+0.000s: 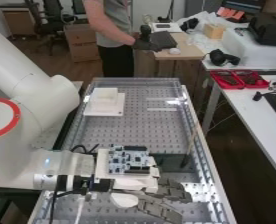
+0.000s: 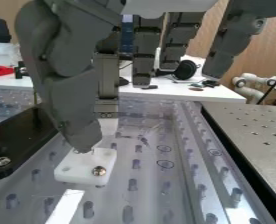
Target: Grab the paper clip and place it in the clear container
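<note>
Over clear, hole-dotted plastic [image 1: 132, 131], angular dark grey fingers [image 1: 171, 190], straight and apart.

The white arm [image 1: 52, 97] came in from the left of the frame, a red ring [image 1: 14, 120] showing at the edge. Its dark grey hand [image 1: 163, 199] was at lower centre, above the perforated counter [image 1: 135, 131], with its fingers pointing toward the lower right. A circuit board [image 1: 127, 159] sat on the arm just behind it. A white block [image 1: 103, 104] lay near the counter's far left corner; red trays [image 1: 215, 75] rested on a white side counter [image 1: 263, 122] at upper right
</note>
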`<action>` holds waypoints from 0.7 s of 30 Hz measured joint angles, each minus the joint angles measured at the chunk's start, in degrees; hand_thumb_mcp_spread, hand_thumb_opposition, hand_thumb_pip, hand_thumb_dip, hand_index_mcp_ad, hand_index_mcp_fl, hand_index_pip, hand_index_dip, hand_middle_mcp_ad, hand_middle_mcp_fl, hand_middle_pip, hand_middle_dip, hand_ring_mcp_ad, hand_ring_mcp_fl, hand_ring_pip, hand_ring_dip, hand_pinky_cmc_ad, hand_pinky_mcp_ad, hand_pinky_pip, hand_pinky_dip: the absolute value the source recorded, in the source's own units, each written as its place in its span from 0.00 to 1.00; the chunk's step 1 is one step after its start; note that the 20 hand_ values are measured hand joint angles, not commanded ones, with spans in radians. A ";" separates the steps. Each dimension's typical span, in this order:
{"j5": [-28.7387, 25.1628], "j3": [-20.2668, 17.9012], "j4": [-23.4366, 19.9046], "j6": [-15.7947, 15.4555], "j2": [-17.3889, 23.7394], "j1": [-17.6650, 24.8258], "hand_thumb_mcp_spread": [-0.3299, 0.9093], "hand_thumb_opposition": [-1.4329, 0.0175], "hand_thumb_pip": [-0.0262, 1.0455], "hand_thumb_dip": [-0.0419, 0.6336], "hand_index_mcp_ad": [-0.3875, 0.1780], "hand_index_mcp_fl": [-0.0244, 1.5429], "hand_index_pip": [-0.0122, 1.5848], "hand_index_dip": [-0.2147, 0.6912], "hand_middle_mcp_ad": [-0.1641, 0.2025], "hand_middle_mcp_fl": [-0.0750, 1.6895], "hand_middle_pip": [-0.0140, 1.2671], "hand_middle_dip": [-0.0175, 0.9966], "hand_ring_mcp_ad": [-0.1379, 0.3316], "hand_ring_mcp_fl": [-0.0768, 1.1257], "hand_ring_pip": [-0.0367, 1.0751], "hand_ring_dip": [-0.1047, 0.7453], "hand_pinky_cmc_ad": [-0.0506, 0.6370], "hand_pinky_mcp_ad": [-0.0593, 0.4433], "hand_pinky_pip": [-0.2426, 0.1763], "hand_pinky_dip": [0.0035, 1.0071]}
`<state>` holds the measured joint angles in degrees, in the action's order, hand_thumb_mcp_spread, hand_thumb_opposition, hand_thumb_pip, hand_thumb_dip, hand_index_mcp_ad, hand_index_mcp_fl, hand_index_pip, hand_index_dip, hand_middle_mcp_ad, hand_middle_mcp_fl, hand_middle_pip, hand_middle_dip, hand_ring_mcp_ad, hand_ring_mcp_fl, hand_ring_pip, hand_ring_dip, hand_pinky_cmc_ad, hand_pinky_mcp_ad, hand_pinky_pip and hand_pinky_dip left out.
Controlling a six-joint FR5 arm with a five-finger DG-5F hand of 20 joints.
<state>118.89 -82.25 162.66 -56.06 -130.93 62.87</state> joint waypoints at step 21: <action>4.15 2.77 2.80 -4.56 -0.92 -0.87 0.67 0.41 0.53 0.41 0.28 0.29 0.78 0.25 0.39 0.19 0.10 0.22 0.32 0.13 0.14 0.26 0.55 0.57 0.74 0.19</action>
<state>123.04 -79.48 165.46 -60.62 -131.85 62.00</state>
